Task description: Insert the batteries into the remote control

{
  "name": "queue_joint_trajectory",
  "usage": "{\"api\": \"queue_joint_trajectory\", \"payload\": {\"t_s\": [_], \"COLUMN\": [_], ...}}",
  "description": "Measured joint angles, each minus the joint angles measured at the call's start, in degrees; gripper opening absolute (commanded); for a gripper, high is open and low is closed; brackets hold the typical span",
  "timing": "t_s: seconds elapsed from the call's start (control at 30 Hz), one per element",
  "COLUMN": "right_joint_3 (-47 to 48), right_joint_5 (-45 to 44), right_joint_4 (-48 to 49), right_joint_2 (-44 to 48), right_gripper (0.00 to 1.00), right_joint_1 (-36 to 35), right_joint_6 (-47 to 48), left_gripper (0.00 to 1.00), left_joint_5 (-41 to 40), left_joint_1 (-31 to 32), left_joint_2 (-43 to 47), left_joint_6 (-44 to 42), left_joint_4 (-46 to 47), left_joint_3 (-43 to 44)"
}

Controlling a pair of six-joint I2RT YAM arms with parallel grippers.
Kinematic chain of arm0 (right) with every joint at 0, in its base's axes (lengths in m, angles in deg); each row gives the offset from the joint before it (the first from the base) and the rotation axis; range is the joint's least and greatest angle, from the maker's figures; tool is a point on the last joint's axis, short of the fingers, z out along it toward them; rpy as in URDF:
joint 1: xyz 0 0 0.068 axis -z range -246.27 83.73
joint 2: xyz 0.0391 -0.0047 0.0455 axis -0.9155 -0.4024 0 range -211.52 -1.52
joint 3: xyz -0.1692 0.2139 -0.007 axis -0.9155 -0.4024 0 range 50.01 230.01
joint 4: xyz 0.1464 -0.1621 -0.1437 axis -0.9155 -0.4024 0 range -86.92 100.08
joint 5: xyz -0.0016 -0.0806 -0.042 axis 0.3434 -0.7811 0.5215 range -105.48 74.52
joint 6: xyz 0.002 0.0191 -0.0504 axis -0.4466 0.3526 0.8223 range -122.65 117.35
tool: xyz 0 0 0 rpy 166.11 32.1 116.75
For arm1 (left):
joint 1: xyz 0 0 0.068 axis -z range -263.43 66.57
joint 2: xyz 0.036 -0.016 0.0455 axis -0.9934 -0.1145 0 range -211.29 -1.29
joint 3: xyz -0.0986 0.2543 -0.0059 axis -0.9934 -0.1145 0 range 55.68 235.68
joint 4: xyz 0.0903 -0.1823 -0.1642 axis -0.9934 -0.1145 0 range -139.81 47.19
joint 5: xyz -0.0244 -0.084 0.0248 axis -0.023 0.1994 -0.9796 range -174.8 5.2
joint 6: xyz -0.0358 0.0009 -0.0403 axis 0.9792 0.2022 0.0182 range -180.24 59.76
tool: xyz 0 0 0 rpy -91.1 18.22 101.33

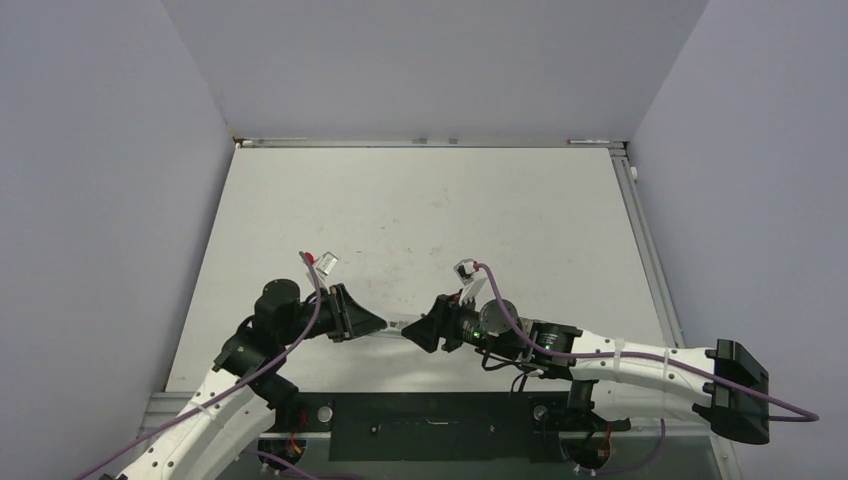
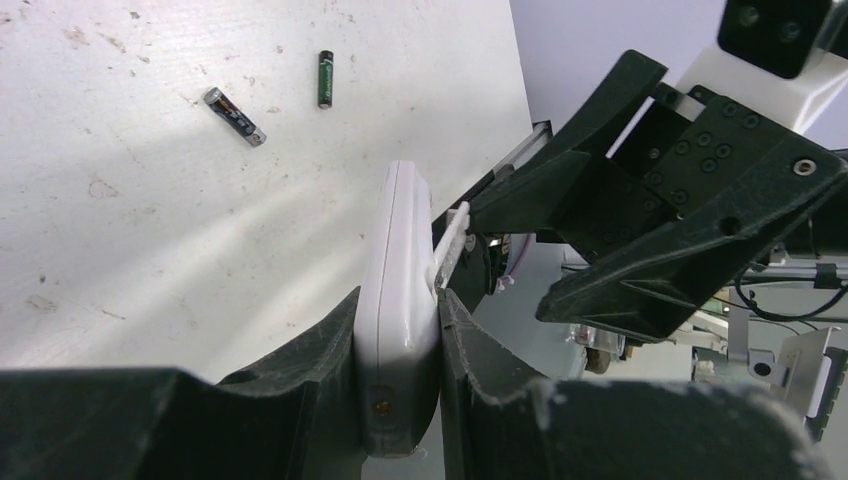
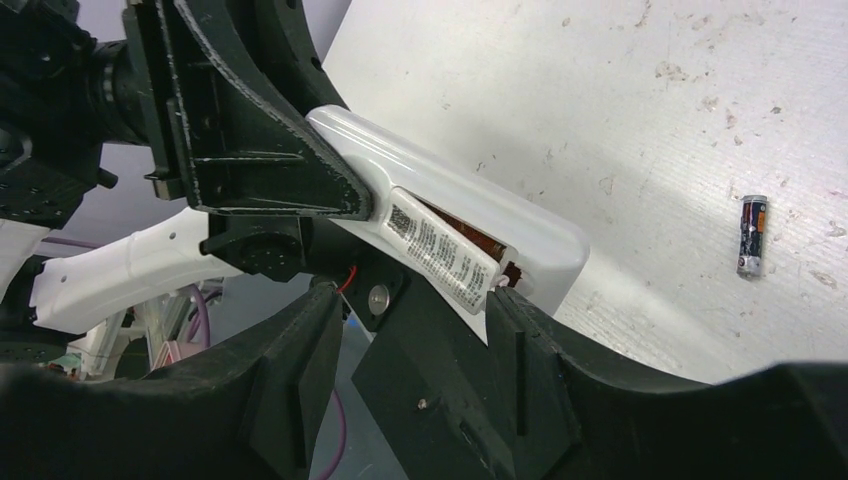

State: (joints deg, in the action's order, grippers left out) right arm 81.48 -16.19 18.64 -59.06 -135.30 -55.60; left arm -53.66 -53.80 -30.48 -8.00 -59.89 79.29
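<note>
Left fingers (image 2: 300, 400) clamp the remote control (image 2: 400, 300) edgewise, its raised cover beside the parted right fingers (image 3: 290, 390)

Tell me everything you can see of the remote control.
The remote control is a slim, glossy white plastic bar with rounded corners, held above the table, one end clamped in the left claw. On its back a thin labelled cover stands ajar, baring a brownish bay whose contents are unclear. The open right claw is at the cover's free end.
</note>
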Motion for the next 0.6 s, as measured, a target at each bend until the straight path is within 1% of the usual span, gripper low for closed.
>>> {"api": "queue_joint_trajectory", "payload": {"t_s": [0.2, 0.6], "right_joint_3": [0.0, 0.0], "right_joint_5": [-0.04, 0.07], "right_joint_4": [0.31, 2.32], "right_joint_2": [1.42, 0.0], "right_gripper": [0.53, 0.53], "right_joint_1": [0.0, -0.02], "right_joint_6": [-0.04, -0.13], "left_gripper": [0.0, 0.0], "left_joint_5": [-1.84, -4.17], "left_joint_1": [0.0, 0.0], "left_joint_2": [-1.09, -3.04], "left_joint_6": [-0.66, -1.75], "left_joint_4": [-1.2, -2.01], "left_joint_3": [0.0, 0.0]}}
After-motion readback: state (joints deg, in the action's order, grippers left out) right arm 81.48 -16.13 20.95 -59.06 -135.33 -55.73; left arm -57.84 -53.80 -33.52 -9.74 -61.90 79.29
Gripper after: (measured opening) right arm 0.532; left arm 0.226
